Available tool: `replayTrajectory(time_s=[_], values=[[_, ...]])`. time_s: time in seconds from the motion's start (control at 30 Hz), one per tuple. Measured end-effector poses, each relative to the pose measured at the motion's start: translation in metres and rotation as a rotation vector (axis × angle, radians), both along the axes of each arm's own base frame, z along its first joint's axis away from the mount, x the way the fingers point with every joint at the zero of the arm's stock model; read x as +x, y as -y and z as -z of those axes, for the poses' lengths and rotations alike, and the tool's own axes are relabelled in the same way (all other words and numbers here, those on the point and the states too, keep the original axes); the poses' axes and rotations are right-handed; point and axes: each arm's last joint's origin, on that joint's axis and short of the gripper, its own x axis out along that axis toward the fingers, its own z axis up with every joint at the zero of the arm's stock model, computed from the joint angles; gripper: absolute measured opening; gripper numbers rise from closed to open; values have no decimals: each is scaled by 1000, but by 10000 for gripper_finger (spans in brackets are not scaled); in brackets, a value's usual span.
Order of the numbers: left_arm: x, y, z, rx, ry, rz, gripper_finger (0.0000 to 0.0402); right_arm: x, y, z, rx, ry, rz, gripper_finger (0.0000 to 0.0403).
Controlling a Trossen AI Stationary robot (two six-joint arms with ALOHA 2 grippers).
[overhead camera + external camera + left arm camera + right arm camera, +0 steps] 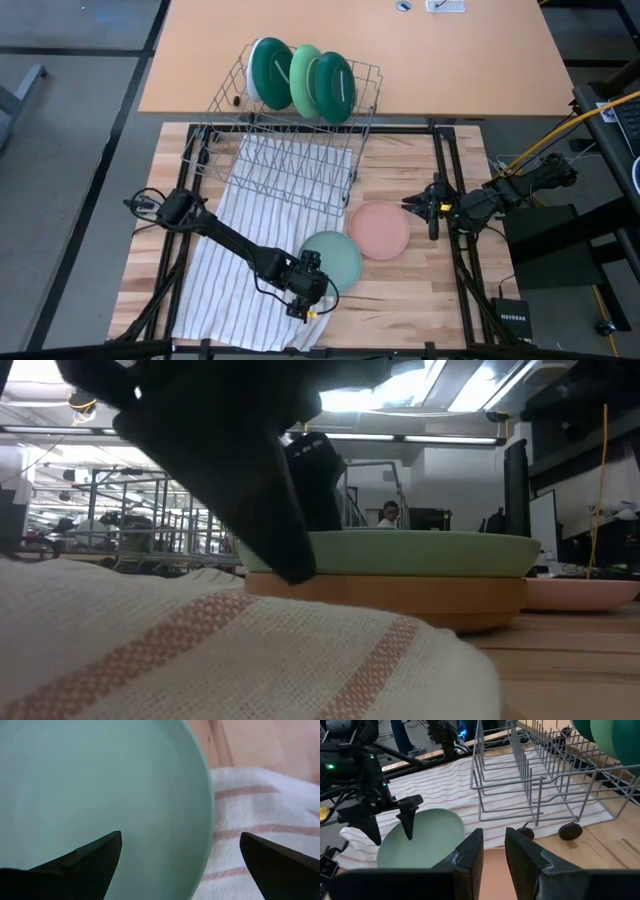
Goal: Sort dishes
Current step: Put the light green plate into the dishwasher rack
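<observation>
A pale mint plate (334,260) lies stacked on a brown plate (400,598), whose left part rests on the white striped cloth (240,280). My left gripper (180,834) stands open at the mint plate's near-left rim (207,820). One finger hangs over the plate's inside and the other over the cloth. A pink plate (378,229) lies flat on the wood to the right. Dark green (268,72), light green (303,80) and dark green (334,88) plates stand on edge in the wire rack (290,150). My right gripper (494,850) waits by the table's right edge, open by a narrow gap, with nothing between its fingers. My left gripper comes slanting down from the table's left side with a finger on each side of the mint plate's rim (412,817). Whether either finger touches the plate, I cannot tell.
The rack stands at the far side on small wheels (570,831), partly on the cloth. Black frame rails (448,200) run along the table's sides. Bare wood (400,290) lies near the front right.
</observation>
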Motion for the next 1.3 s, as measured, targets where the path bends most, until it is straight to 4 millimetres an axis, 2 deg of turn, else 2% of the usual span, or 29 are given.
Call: replayTrajectory(time_s=[0.2, 0.5, 0.9, 1.2, 1.3], values=[[0, -1, 0, 16, 3, 26, 374, 0, 0, 0, -3, 1, 6, 85], [3, -7, 0, 11, 2, 3, 263, 0, 0, 0, -3, 0, 7, 85], [6, -17, 0, 7, -19, -13, 153, 0, 0, 0, -3, 0, 6, 85], [6, -14, -1, -51, -26, -10, 22, 0, 0, 0, -2, 0, 6, 85], [7, -13, -3, -74, -15, -38, 10, 0, 0, 0, -3, -1, 6, 85]])
